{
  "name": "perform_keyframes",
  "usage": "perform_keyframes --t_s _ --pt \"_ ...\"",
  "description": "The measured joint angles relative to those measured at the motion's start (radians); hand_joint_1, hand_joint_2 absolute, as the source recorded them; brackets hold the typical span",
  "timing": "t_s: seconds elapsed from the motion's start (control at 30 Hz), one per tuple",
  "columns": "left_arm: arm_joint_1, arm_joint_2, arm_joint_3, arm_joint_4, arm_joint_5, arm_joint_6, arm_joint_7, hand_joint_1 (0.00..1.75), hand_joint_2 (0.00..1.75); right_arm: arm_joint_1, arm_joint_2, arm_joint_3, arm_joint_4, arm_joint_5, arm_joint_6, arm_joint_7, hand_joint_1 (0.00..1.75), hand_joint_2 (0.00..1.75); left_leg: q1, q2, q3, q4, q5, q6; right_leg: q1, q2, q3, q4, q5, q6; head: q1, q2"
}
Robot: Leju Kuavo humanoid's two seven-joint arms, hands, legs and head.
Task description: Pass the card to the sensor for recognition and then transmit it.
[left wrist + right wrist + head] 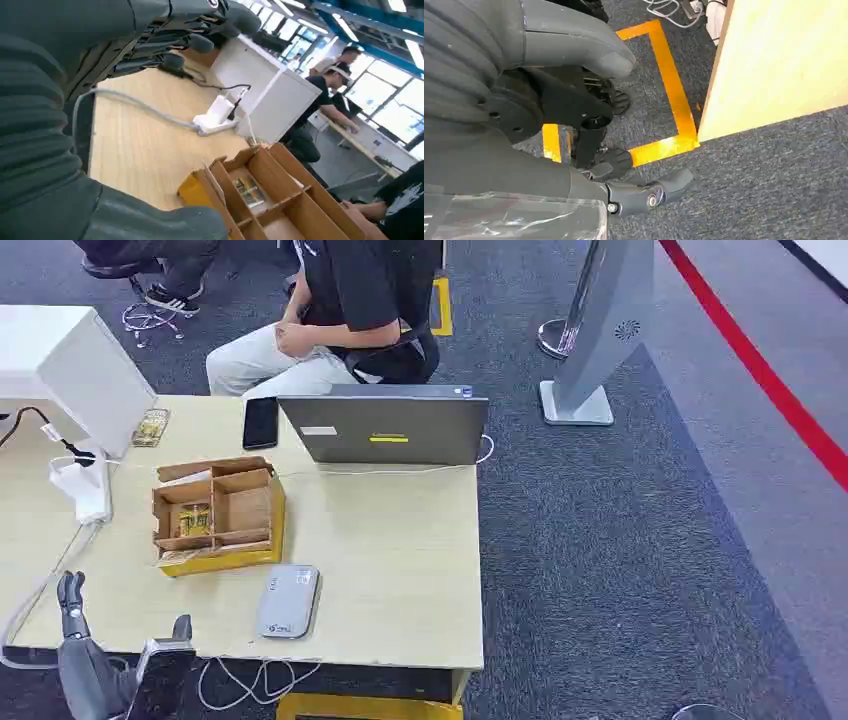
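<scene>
Table standing on grey carpet, carrying sensor and box; left hand and right hand hanging released, grasping nothing.

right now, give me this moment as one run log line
left hand: raised at table edge, holds nothing | right hand: low over carpet, holds nothing | card: in cardboard box | sensor: untouched
</scene>
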Motion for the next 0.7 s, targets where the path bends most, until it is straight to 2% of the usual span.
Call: perform_keyframes --t_s 0.47,0.7 --pt "-0.128 0.216 0.015 0.022 -0.459 -0.023 0.144 0.0 1.75 -0.04 0.029 -0.017 0.0 0.109 -0.013 -0.003 0.0 1.75 0.0 0.0 0.0 0.0 0.001 0.0 0.0 0.0 0.001 0.0 0.0 0.0 0.0 0.0" --pt "-0.194 0.306 0.037 0.045 -0.647 -0.033 0.203 0.0 1.75 -0.054 0.047 -0.018 0.0 0.146 0.003 -0.014 0.0 1.75 0.0 0.0 0.0 0.0 0.001 0.0 0.0 0.0 0.001 0.001 0.0 0.0 0.0 0.0"
